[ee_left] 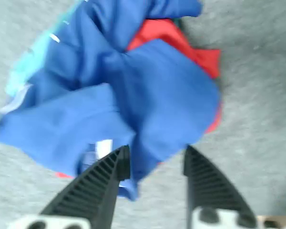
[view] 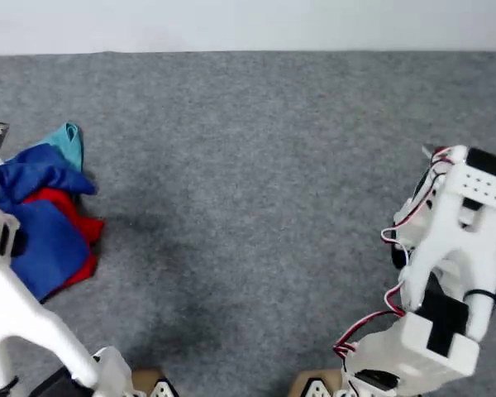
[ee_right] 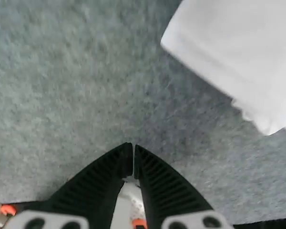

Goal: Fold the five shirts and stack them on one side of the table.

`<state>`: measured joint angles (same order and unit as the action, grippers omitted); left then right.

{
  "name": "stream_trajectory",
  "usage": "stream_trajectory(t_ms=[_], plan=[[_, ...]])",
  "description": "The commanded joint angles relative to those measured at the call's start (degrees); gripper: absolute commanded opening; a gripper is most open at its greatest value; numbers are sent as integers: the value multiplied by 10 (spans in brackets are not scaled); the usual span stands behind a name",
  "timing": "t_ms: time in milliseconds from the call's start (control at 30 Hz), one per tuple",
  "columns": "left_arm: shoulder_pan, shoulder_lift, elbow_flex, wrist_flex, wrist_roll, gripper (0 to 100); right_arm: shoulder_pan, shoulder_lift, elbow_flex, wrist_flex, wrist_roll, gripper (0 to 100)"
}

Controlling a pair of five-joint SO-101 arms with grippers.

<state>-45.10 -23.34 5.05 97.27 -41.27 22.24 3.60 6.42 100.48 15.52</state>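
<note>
Left wrist: shirts (ee_left: pixel 133 90) beneath end effector (ee_left: pixel 156 152)

blue shirt (ee_left: pixel 167 95), red shirt (ee_left: pixel 204 59), grey table (view: pixel 273 165)

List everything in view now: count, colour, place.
blue shirts: one or two, cannot tell; blue; top of crumpled pile at the high view's left edge
red shirt: one, red, under the blue
teal shirt: one, teal, pile's far end
white item: one, white, beside right pincer; maybe cloth
table mat: one, grey
left pincer: open, over blue shirts
right pincer: shut, over bare mat
</note>
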Motion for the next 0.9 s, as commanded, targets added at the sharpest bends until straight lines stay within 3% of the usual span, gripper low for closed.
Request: stream_trajectory(t_ms=[0,200,533,633,767,867], plan=[[-27,20,-21,-33,-88,224,-7,-29,10,22,4,9],[-47,96,-21,-112,-164,225,-7,-28,11,22,3,9],[-57,236,-19,-227,-178,220,-7,-30,67,23,-25,9],[-57,260,-19,-241,-178,159,-7,-31,74,22,-25,9],[-47,261,-22,-258,-178,2,-7,-32,74,22,-25,9],[-46,256,-43,-251,-178,4,-6,-32,74,23,-25,9]])
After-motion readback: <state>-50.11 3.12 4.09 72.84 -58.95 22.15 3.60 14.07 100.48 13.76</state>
